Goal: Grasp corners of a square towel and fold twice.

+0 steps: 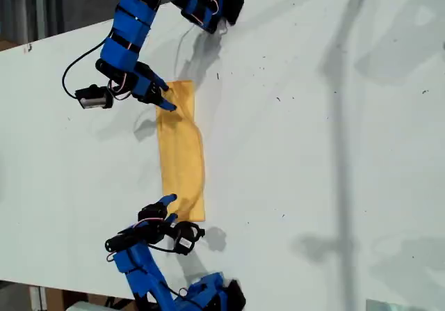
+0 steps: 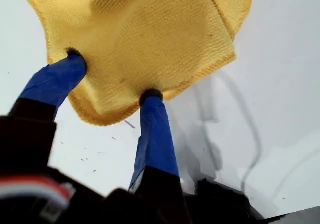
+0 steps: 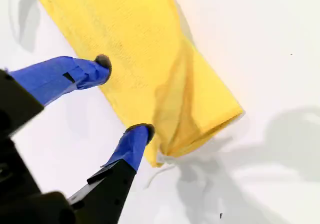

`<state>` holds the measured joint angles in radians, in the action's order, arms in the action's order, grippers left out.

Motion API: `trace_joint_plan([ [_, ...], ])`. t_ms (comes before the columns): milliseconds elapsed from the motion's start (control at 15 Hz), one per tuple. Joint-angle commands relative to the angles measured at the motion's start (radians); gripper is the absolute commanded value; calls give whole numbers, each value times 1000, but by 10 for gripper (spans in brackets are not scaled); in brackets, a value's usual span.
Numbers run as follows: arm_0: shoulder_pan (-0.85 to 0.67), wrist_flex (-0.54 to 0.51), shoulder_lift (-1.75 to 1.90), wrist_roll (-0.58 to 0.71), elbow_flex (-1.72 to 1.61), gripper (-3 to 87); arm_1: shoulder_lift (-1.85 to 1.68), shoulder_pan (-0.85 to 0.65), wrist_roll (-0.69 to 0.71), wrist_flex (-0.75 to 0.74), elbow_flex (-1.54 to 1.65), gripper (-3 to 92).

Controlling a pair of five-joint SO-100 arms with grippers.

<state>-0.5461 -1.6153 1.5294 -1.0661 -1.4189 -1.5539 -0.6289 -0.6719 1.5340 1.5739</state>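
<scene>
Blue-taped fingers [image 2: 55,78] of my first gripper [image 2: 112,73] fill the near part of the first wrist view, spread wide with nothing clamped between them. Both dark tips hover above the soft yellow-orange terry towel [image 2: 150,38] along its near short edge, one at a rounded corner [image 2: 82,108] and the other further along that edge. Cloth spans the open gap between them. Past the fingers a second layer of the towel overlaps the first, so the cloth is doubled over.

In the second wrist view the fingers [image 3: 60,76] of my second gripper [image 3: 122,94] are also spread apart and pinch nothing. One tip is over the towel's long edge, and the other is over the rumpled corner [image 3: 165,151] where that edge ends. There the layers bunch into a raised crease. I cannot tell whether either tip presses the cloth, or touches it at all.

From the exterior view the towel [image 1: 182,165] lies flat on the white worktop [image 1: 313,151] as a narrow folded strip. A blue arm stands at each short end of the towel, with its fingers at the corner on the exterior view's left. A slight bulge shows along the towel's long edge on the exterior view's right.
</scene>
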Motion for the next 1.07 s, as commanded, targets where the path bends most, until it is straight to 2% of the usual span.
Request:
trace_joint_plan([
  [0, 14, -43, 71, 6, 81, 207, -49, -28, -2, 0, -8, 282],
  [333, -34, -60, 218, 40, 81, 205, -48, -186, 54, 41, -9, 346],
  [667, -14, -23, 305, -12, -66, 203, 176, -179, 37, -123, 38, 391],
  [867, -9, 54, 704, -81, -387, 202, 330, -270, 44, -166, 43, 402],
  [1000, 18, 67, 928, -135, -563, 203, 322, -295, 49, -164, 61, 403],
])
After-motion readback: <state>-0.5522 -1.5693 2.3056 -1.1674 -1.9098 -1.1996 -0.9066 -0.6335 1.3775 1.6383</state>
